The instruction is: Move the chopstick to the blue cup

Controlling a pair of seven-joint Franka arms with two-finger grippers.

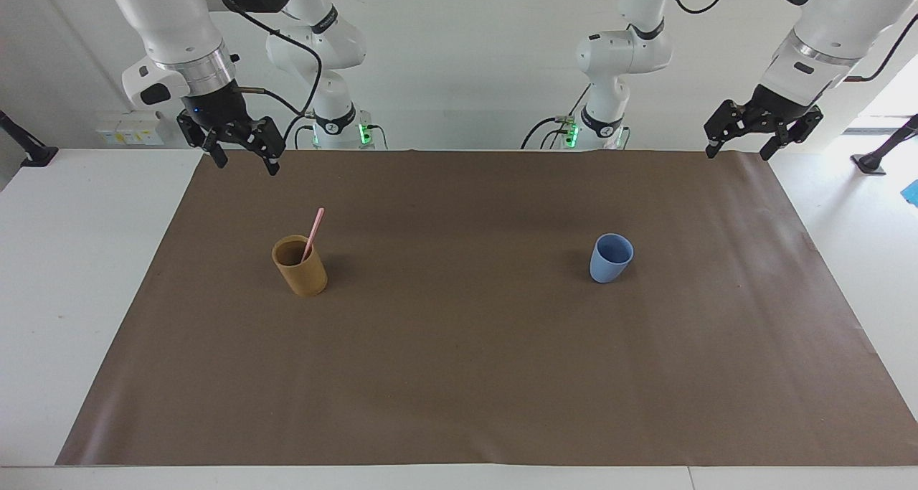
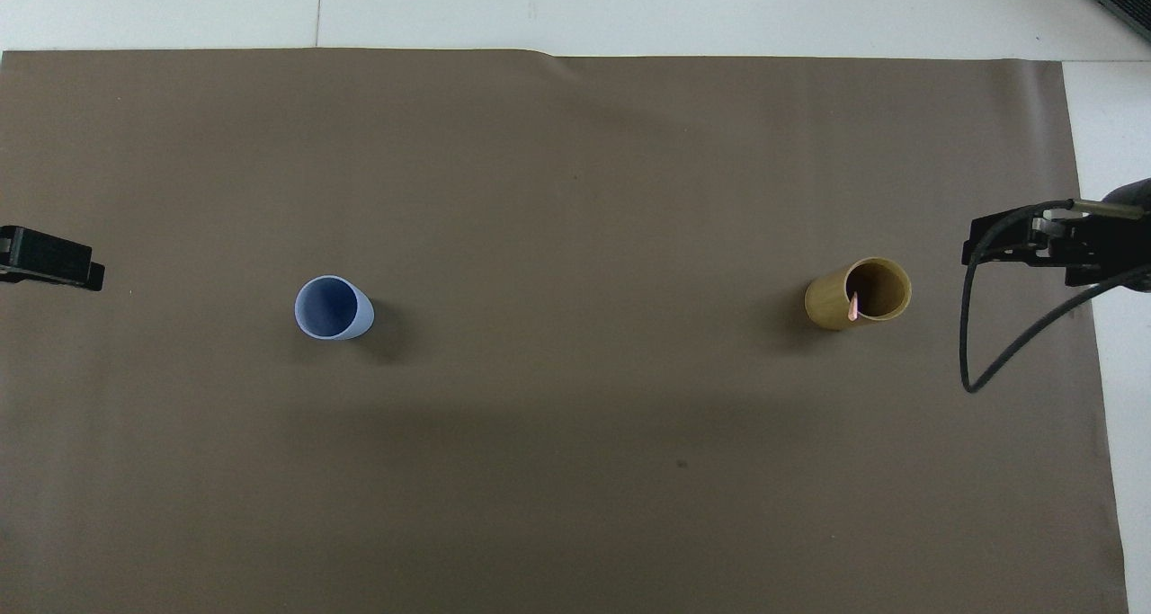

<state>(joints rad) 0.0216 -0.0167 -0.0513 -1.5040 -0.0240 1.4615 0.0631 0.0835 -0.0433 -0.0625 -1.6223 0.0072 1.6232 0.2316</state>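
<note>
The pale-pink chopstick (image 1: 313, 233) leans inside a tan-brown cylindrical cup (image 1: 301, 267) toward the right arm's end of the table; from overhead only the chopstick's tip (image 2: 853, 307) shows at the tan cup's rim (image 2: 859, 292). Toward the left arm's end stands the blue cup (image 1: 611, 258), upright with nothing in it (image 2: 333, 308). My right gripper (image 1: 246, 158) hangs open over the mat's end nearest the right arm, well apart from the tan cup. The left gripper (image 1: 739, 153) waits open over the mat's end nearest the left arm. Neither holds anything.
A brown mat (image 1: 459, 375) covers most of the white table. A black cable (image 2: 971, 362) loops down from the right gripper (image 2: 1016, 245). The left gripper (image 2: 54, 268) shows at the overhead view's edge.
</note>
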